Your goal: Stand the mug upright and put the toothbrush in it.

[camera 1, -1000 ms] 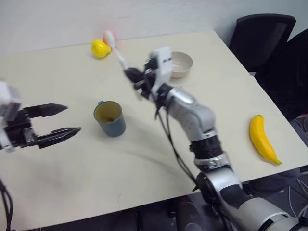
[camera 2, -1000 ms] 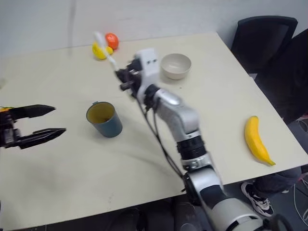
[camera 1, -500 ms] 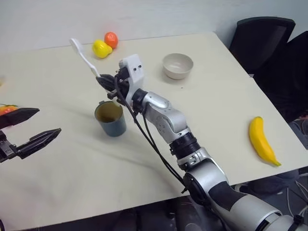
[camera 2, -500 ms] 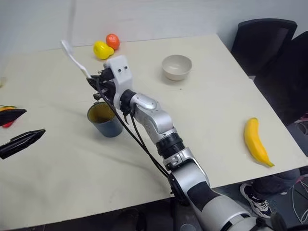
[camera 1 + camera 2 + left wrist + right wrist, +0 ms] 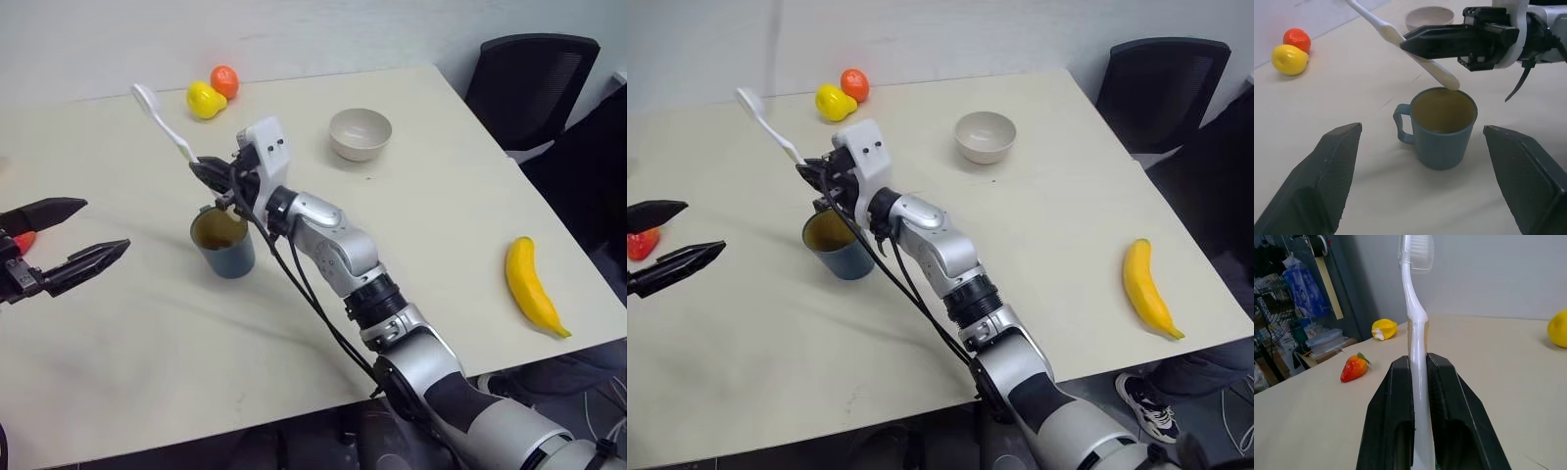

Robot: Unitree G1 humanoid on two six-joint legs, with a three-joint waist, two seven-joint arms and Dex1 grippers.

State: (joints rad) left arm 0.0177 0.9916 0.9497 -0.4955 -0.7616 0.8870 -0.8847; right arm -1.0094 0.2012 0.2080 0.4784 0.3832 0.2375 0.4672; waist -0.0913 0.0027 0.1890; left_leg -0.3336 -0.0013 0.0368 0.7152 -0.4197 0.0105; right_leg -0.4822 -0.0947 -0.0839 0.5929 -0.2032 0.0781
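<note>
The dark teal mug (image 5: 223, 243) stands upright on the cream table (image 5: 431, 215), handle toward the robot's left, brownish inside empty. My right gripper (image 5: 203, 170) is shut on the white toothbrush (image 5: 168, 125) and hangs just above and behind the mug's rim. The bristled head points up and to the left, and the handle's end (image 5: 1448, 81) hovers over the mug's far rim. My left gripper (image 5: 106, 225) is open and level to the left of the mug, a hand's width away, holding nothing. Its two fingers (image 5: 1334, 166) frame the mug (image 5: 1442, 125).
A beige bowl (image 5: 361, 132) sits behind and right of the mug. A yellow fruit (image 5: 204, 99) and an orange one (image 5: 225, 80) lie at the far edge, a banana (image 5: 529, 284) near the right edge, a strawberry (image 5: 639, 243) by the left gripper. A black chair (image 5: 529, 73) stands beyond the table's right corner.
My right gripper has carried the toothbrush leftward from near the bowl to just above the mug, slowing over the last half second. The left gripper has stayed open beside the mug.
</note>
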